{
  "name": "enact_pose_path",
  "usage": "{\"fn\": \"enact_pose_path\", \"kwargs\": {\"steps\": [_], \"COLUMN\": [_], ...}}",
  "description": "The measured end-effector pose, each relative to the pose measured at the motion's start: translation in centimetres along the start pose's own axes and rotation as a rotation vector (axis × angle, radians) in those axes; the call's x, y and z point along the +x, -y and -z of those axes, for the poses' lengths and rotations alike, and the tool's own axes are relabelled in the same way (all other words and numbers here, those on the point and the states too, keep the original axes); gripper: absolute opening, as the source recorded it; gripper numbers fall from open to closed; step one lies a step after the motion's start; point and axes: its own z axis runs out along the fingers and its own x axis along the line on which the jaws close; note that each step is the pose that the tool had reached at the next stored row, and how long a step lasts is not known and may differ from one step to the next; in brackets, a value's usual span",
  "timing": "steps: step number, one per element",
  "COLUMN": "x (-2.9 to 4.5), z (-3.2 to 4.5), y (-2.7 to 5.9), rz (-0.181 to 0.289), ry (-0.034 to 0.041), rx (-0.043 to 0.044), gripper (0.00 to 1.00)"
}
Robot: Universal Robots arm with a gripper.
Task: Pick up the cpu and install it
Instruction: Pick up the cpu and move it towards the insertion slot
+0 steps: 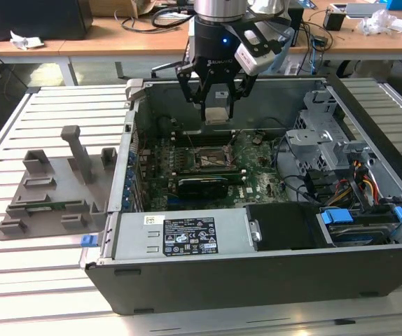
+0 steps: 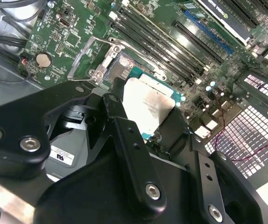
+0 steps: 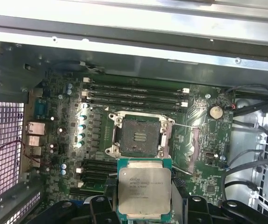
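Cpu (image 1: 217,116) hangs between the jaws of the gripper (image 1: 216,110), which are closed onto two opposite edges of the chip, with the rest of their span unused. In the exterior view the gripper is poised over the open computer case (image 1: 257,280), near its rear wall, and the cpu is well clear of the motherboard (image 1: 162,162) below the jaws.

In the first wrist view the cpu (image 3: 144,189) faces the camera with its silvery metal top and thin green rim showing, and the black fingers (image 3: 101,206) press it from either side. Just past the fingertips lies the socket (image 3: 137,136), a black square frame with its contact field uncovered and its metal bracket (image 3: 192,141) swung open to one side. The chip is over the socket; the two are apart, with the socket beneath the jaws and lower. Rows of memory slots (image 3: 134,91) run beyond the socket, and a coin battery (image 3: 215,111) sits off to the bracket's side.

In the second wrist view the cpu (image 2: 148,105) shows pale and tilted between the fingers (image 2: 124,135), with the socket (image 2: 120,67) beneath the jaws.

Beside the case, well away from the jaws, a grey holder (image 1: 47,189) rests on the slatted table (image 1: 54,112).
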Motion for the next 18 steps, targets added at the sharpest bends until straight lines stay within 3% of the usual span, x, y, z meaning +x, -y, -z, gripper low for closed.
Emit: {"fn": "enact_pose_path", "kwargs": {"steps": [7,18], "x": [-0.03,-0.03], "z": [-0.60,-0.62], "y": [-0.02,-0.01], "rz": [0.000,0.000], "ry": [-0.0001,0.0000], "rx": [0.0002,0.0005], "gripper": [0.55,0.55]}}
